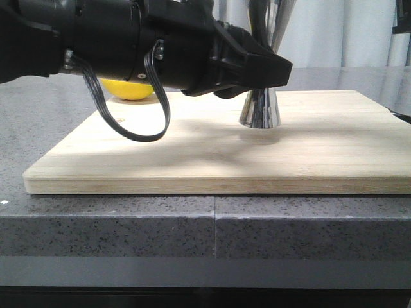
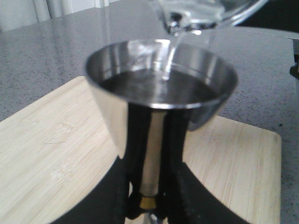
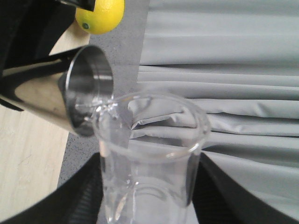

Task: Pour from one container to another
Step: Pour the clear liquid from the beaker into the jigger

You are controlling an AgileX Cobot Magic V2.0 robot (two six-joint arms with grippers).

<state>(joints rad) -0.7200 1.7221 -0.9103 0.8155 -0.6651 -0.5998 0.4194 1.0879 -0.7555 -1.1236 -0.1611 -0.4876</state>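
Lip of small clear glass beaker (image 3: 149, 158), held tilted in right gripper (image 3: 148, 205), sat just over rim of tall steel hourglass jigger (image 2: 161, 100); left gripper (image 2: 149, 205) clamped jigger waist, upright on bamboo board (image 1: 218, 160).

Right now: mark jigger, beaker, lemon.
jigger (image 2: 161, 79), left wrist view, rim of its top cup.
beaker (image 3: 154, 154), right wrist view, clear wall below the lip.
lemon (image 3: 100, 16), right wrist view, yellow skin.

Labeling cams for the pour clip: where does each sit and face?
Front: low at the table edge, facing forward across the wooden board; left arm crosses the top.
Left wrist: faces the jigger held in its dark jaws, beaker pouring above.
Right wrist: faces along the held beaker toward the curtain.
Shared: jigger in all views; lemon in front and right wrist.
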